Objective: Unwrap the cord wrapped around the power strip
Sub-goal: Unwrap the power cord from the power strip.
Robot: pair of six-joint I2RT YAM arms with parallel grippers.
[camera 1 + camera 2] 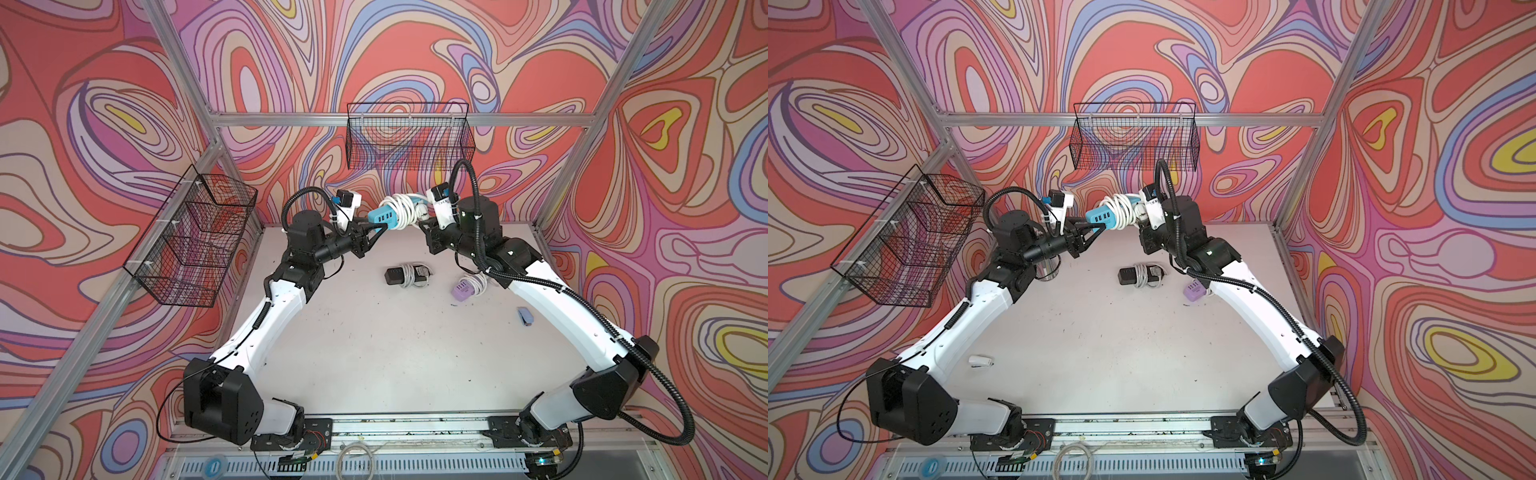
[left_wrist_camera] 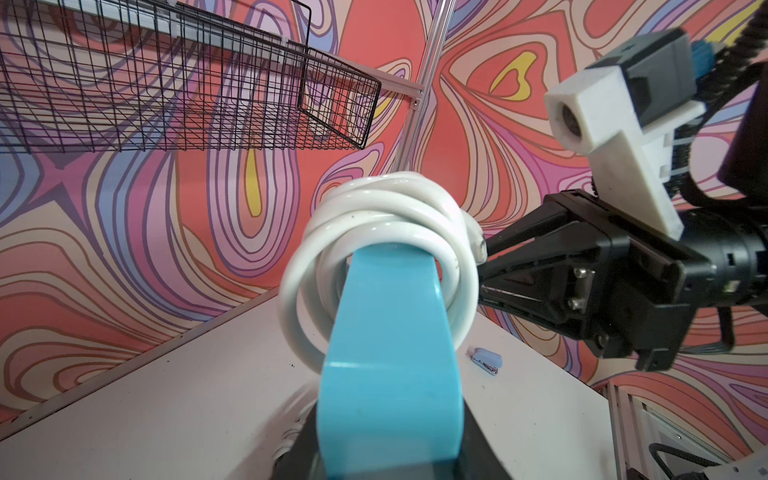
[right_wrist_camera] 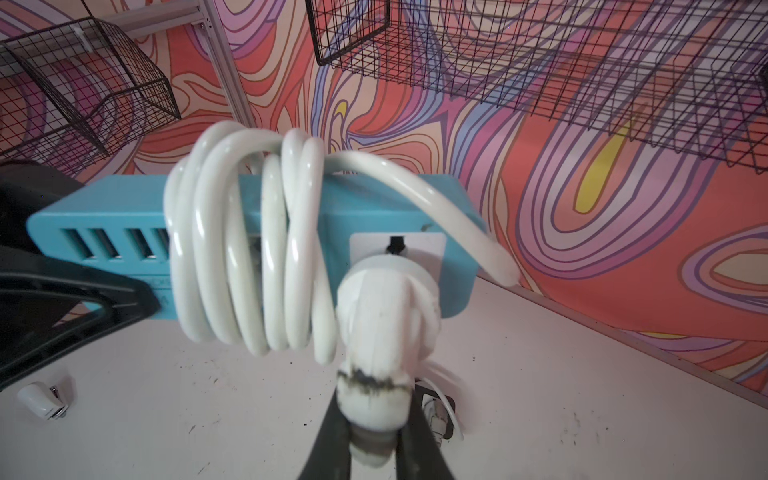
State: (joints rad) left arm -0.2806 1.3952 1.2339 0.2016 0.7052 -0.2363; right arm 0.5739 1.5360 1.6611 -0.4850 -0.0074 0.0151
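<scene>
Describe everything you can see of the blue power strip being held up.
Glossy blue plastic power strip, four USB slots on one side, white socket face. Held above the table: left gripper clamps its USB end, white cord coils around its middle, and the plug, pinched by the right gripper, sits at its socket.

Swirly red/purple walls w/ alu frame, 2 black wire baskets, white tabletop.

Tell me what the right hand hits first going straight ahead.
Likely the blue power strip: the right hand grips the white plug, which looks already plugged into it, so hardly any free travel.
</scene>
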